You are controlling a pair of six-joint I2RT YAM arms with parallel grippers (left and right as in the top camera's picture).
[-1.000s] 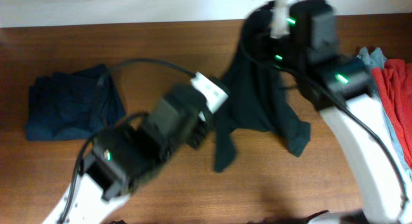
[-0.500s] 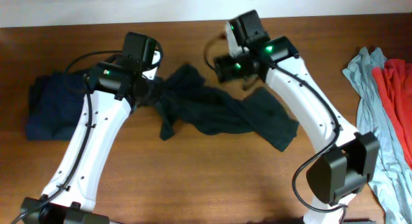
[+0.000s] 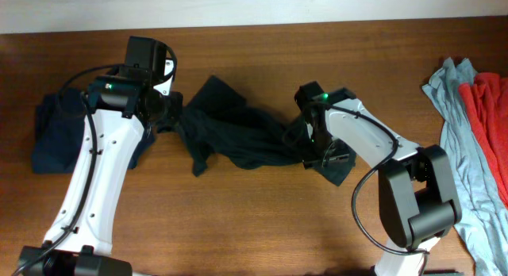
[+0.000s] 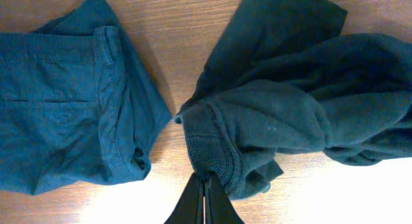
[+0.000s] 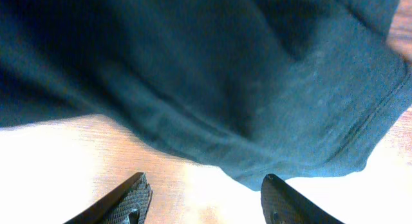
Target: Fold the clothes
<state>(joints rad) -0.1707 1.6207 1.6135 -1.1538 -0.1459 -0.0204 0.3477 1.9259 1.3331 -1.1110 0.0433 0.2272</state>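
Fold-the-clothes trial: a black T-shirt (image 3: pixel 238 137) is seen lying crumpled across the middle of the wooden worktop (image 3: pixel 238 228), drawn out between two white robot arms. A ribbed edge at the shirt's left end is pinched between the closed fingers of the left tool (image 4: pixel 205 188). In the left wrist view the cloth is bunched into thick folds just above the fingertips. The right tool (image 5: pixel 206 198) is held with its fingers spread wide and empty, just over a hemmed edge at the shirt's right end, which is pictured blurred in the right wrist view. A folded navy garment (image 3: pixel 75 133) is laid at the left of the worktop, just beside the pinched end and parted from it by a narrow strip of bare wood. At the far right edge a grey-blue garment (image 3: pixel 448 109) is heaped loosely, with a red garment (image 3: pixel 488 101) lying against it.
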